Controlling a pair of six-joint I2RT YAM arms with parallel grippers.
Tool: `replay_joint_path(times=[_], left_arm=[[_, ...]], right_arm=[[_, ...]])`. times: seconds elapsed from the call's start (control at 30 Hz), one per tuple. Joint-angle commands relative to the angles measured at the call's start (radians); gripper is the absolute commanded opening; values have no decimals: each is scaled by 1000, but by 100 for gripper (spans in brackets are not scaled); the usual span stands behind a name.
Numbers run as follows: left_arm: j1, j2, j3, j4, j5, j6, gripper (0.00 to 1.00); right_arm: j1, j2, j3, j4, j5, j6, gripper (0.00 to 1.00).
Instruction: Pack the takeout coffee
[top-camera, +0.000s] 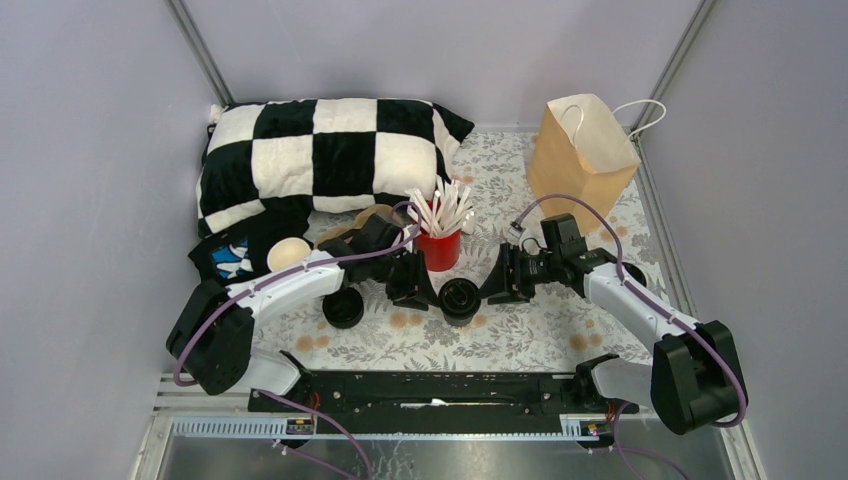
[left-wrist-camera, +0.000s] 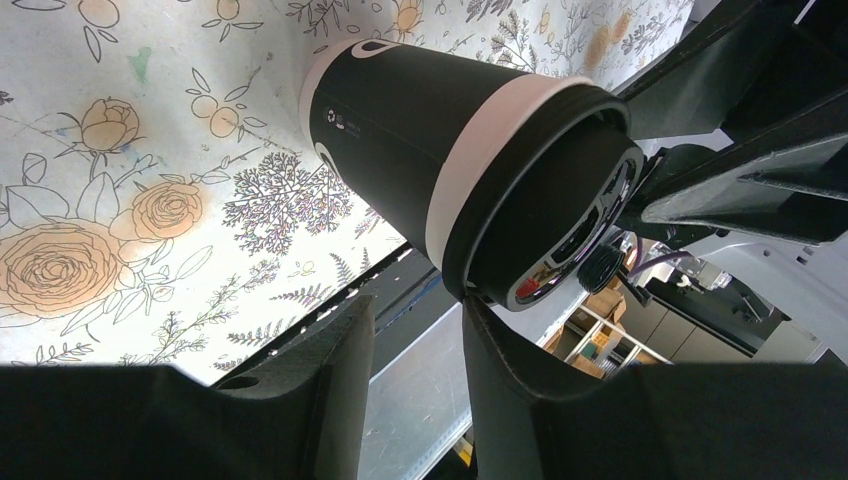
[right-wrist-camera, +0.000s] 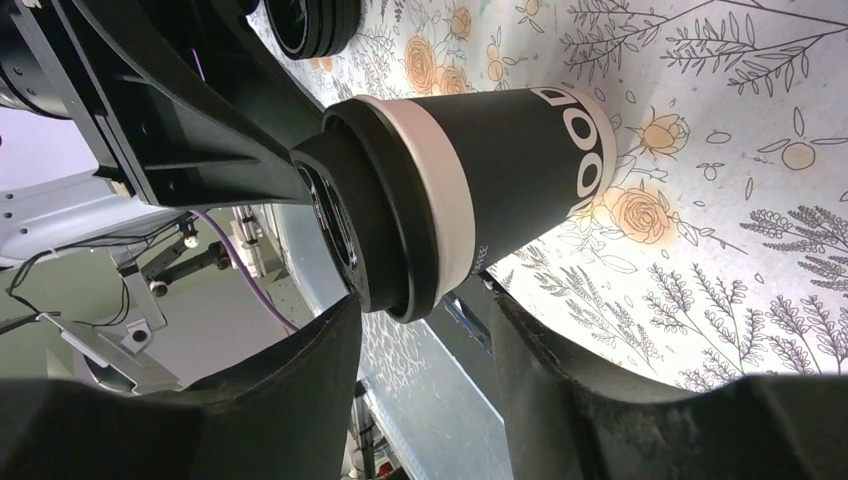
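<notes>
Lidded cup (top-camera: 460, 298) upright mid-bench (top-camera: 520, 340), flanked by both pincers. Left pincer (left-wrist-camera: 415, 340) partly open, empty, tips just short of cup; right pincer (right-wrist-camera: 420, 325) likewise. Risk: both close at once, fingers clash, cup topples, lid pops.

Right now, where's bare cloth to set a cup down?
Near strip between the lidded cup and the black rail; also between red cup and paper bag. Crowded mid-table, where left claw and right claw flank it.

Dark paper cup (top-camera: 460, 298) — black-lidded, white-banded — stands upright on the floral table (top-camera: 520, 340).
</notes>
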Motion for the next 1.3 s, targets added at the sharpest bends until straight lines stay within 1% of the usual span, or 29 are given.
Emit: replay_joint_path(times=[0.0, 0.13, 0.33, 0.43, 0.53, 0.8, 1.13, 1.27], left_arm=[[6, -30, 6, 30, -27, 1, 41], [5, -30, 22, 18, -23, 9, 42], [7, -58, 50, -19, -29, 21, 46], [9, -54, 68, -41, -44, 34, 46], [15, -48, 79, -42, -56, 37, 46], [21, -3, 91, -29, -50, 47, 44], [22, 36, 102, -16, -17, 57, 45], [22, 45, 107, -17, -16, 57, 45]], right_arm=[[-7, 1, -7, 65, -3, 29, 56], [-9, 10, -12, 58, -1, 23, 52], [-10, 15, -18, 65, 3, 28, 48], [-10, 14, -20, 66, 3, 30, 47], [-12, 11, -20, 66, 8, 31, 47], [-39, -10, -20, 50, 9, 33, 54], [-43, 44, -8, 2, 0, -37, 51], [-42, 57, -22, 23, -12, -30, 50]])
